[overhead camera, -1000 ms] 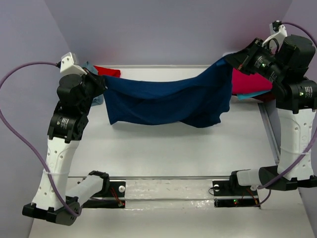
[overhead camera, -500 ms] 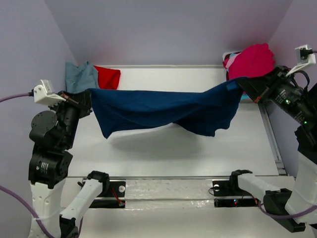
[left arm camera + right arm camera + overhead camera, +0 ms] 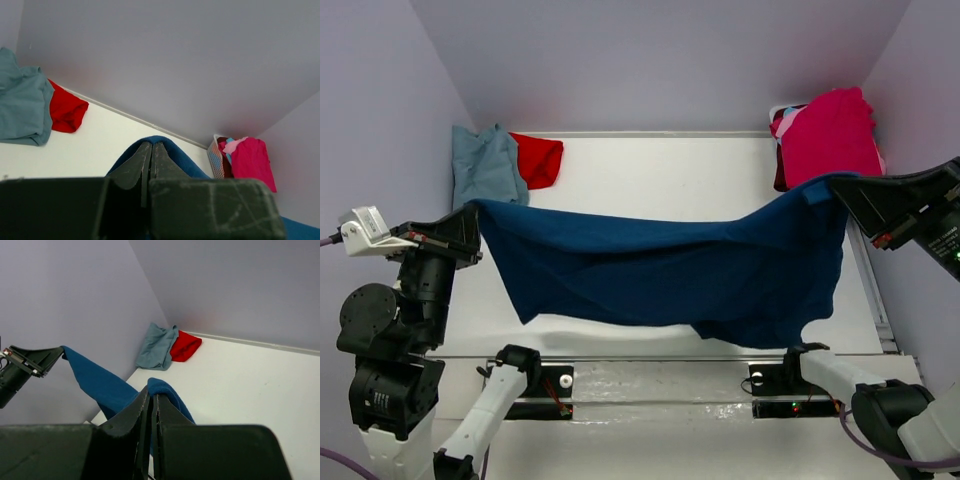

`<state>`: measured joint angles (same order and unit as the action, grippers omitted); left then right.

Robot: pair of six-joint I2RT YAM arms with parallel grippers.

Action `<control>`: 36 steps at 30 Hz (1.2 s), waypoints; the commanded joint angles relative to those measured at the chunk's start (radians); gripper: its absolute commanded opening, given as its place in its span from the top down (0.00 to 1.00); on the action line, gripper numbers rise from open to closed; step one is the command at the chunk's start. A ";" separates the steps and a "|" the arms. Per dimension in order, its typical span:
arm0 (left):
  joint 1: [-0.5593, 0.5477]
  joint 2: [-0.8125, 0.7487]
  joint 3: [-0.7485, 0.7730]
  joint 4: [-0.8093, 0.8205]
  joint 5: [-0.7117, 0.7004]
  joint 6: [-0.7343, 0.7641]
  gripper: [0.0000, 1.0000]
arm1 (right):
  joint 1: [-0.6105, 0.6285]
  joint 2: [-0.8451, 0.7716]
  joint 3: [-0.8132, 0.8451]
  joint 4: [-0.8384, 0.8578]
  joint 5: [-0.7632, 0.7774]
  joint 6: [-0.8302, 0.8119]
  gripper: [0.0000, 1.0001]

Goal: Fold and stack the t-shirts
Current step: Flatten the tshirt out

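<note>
Jaws closed tight on both arms, each pinching one end of the navy tee (image 3: 660,275).
Left jaws grip its left corner, right jaws its right corner; cloth hangs slung between them above the counter (image 3: 660,180), sagging mid-span over the near half. Blue-grey tee (image 3: 485,165) and red tee (image 3: 540,160) lie at far left corner, touching; magenta tee (image 3: 830,135) heaped at far right corner.

Across the middle: navy t-shirt (image 3: 660,275) hangs stretched side to side above the worktop (image 3: 660,165), barring the near half. Far centre strip open from above. Far-left corner: blue-grey tee (image 3: 485,165), red tee (image 3: 540,158), touching. Far-right corner: magenta pile (image 3: 830,135).
</note>
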<state>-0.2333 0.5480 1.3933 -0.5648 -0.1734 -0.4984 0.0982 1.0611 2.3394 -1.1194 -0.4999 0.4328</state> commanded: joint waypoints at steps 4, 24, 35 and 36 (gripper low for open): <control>0.009 0.027 0.061 0.031 -0.098 0.047 0.94 | 0.001 0.033 -0.029 0.081 0.041 -0.019 0.93; 0.009 0.495 -0.154 0.112 -0.057 0.026 0.94 | 0.001 0.348 -0.488 0.182 0.218 -0.014 0.93; 0.009 0.780 -0.139 0.174 -0.058 0.038 0.94 | 0.001 0.603 -0.517 0.257 0.185 -0.025 0.93; 0.009 0.800 -0.134 0.181 -0.057 0.041 0.94 | 0.011 0.618 -0.519 0.269 0.185 -0.028 0.93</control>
<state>-0.2333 1.2884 1.2240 -0.4511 -0.2207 -0.4740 0.0986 1.6268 1.8149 -0.9394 -0.3065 0.4217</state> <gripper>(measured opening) 0.076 0.077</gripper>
